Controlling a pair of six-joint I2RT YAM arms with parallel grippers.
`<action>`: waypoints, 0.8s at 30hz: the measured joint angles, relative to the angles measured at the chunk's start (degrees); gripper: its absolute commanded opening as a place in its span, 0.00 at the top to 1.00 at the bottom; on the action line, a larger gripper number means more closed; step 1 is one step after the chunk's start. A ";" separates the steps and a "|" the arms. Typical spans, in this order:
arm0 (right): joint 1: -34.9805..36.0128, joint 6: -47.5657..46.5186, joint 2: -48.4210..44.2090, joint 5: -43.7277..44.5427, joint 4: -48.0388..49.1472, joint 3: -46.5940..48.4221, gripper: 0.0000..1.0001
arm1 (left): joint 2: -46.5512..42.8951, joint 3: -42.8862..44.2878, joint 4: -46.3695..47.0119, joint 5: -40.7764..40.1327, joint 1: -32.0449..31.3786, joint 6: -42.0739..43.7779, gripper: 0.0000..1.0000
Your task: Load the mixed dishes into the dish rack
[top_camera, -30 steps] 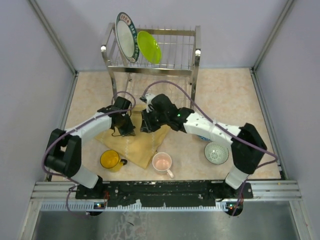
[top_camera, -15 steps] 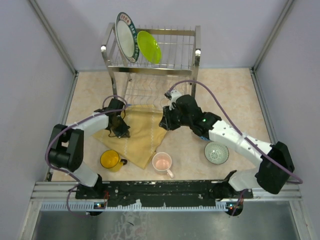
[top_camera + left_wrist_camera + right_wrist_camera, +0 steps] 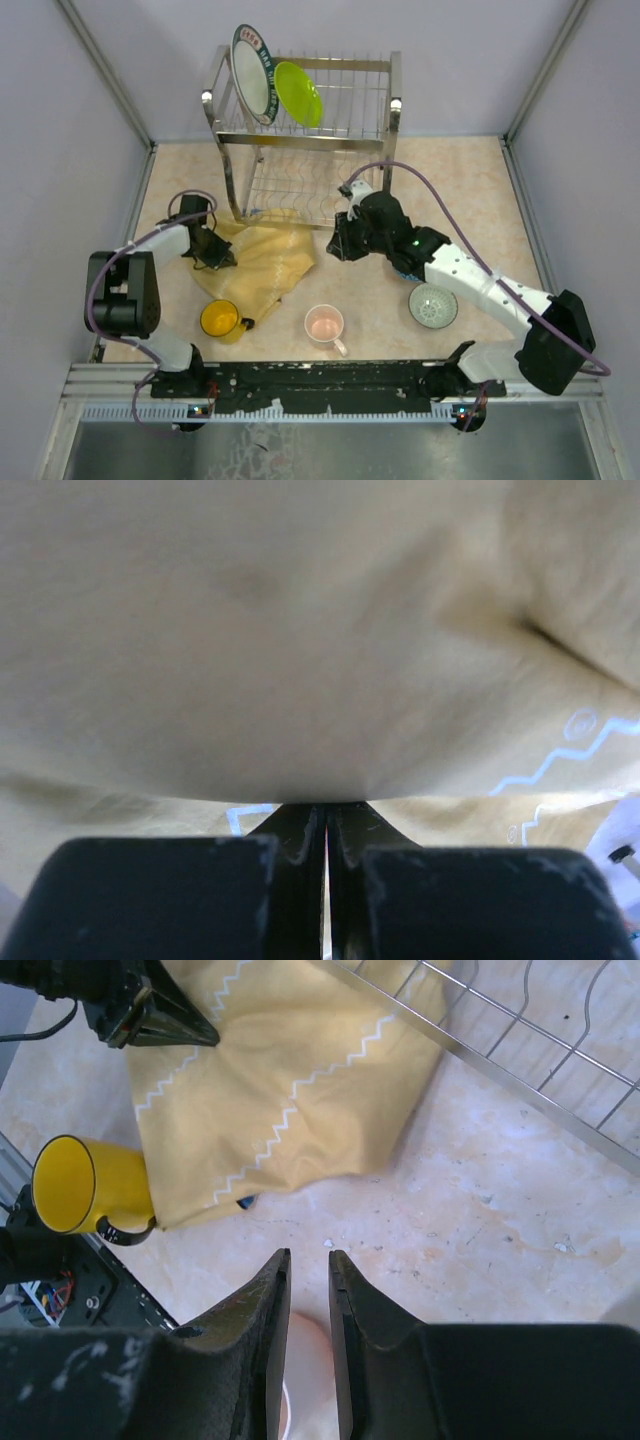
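Note:
The dish rack (image 3: 387,100) stands at the back. The white dark-rimmed plate (image 3: 250,75) and the lime-green plate (image 3: 299,94) stand in its top tier. My left gripper (image 3: 215,257) (image 3: 327,810) is shut on the yellow cloth (image 3: 262,268) (image 3: 300,630). My right gripper (image 3: 338,247) (image 3: 305,1255) hovers right of the cloth, jaws slightly apart and empty. Near the front are the yellow mug (image 3: 219,318) (image 3: 75,1185), the pink mug (image 3: 324,323) (image 3: 306,1380) and the grey-green bowl (image 3: 433,305). The blue patterned bowl (image 3: 405,273) is mostly hidden under my right arm.
The rack's lower wire shelf (image 3: 520,1030) lies just behind the right gripper. Grey walls close in the table on the left, right and back. The arm bases and a metal rail (image 3: 330,380) run along the near edge.
The left gripper has dragged the cloth to the left, bunching it. The right gripper has drawn back to the right, in front of the rack.

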 measured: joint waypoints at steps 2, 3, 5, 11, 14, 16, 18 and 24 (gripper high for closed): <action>-0.20 0.00 -0.02 0.17 -0.31 -0.11 0.77 | 0.04 0.00 0.42 0.09 2.23 0.44 1.00; -0.35 -0.02 -0.02 0.24 -0.33 -0.11 0.77 | 0.11 0.02 0.55 0.09 2.97 0.63 1.00; -0.63 -0.07 -0.20 0.39 -0.37 -0.11 0.77 | 0.24 0.13 0.83 0.22 4.66 1.05 1.00; -1.38 -0.46 -0.35 0.46 -0.46 -0.11 0.77 | 0.68 0.76 1.11 0.11 9.84 2.16 1.00; -1.49 -0.55 -0.35 0.46 -0.52 -0.11 0.77 | 1.16 1.64 0.92 -0.92 12.24 3.21 1.00; -1.49 -0.57 -0.35 0.44 -0.55 -0.11 0.77 | 1.88 2.80 0.66 -2.38 13.20 4.33 1.00; -1.49 -0.57 -0.35 0.46 -0.57 -0.11 0.77 | 3.13 4.68 0.02 -4.15 13.73 5.75 1.00; -1.49 -0.57 -0.35 0.44 -0.63 -0.11 0.77 | 7.04 10.47 -1.40 -9.94 15.52 10.03 1.00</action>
